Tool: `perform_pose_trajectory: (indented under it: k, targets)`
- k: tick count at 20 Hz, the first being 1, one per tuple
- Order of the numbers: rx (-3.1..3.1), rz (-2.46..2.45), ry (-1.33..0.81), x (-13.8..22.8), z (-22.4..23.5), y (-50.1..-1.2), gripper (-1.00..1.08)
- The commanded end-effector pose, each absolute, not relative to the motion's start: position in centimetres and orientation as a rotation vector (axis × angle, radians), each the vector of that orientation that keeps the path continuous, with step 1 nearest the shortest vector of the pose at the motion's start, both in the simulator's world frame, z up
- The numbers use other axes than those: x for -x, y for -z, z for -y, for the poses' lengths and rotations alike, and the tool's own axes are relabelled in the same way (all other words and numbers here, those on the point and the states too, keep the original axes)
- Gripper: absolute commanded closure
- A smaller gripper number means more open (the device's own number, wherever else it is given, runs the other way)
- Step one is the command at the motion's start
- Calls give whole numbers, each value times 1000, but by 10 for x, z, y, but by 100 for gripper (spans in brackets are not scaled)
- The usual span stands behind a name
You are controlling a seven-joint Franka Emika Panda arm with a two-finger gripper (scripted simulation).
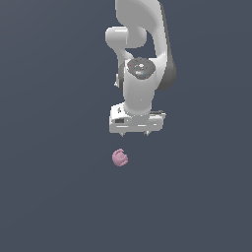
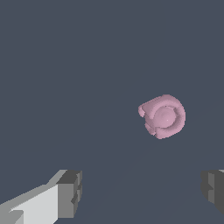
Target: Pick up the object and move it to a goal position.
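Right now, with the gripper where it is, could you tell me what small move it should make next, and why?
Probably a short sideways shift to centre the gripper over the pink blob, before descending. In the wrist view the fingers stand wide apart and empty, and the blob lies ahead of the gap between them. In the exterior view the gripper is apart from the blob, not touching it.
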State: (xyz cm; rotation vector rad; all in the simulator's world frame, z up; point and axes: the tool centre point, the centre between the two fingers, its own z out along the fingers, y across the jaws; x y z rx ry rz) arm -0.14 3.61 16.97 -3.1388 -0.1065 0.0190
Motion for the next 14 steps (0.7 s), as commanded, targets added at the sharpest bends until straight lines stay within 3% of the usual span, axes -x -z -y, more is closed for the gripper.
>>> perform_pose_trajectory:
  k: [1,14]
  targets:
    - [3138,130,-19,0,-34,-167,-92]
    - [3114,429,-12,-22,-6,-135,-92]
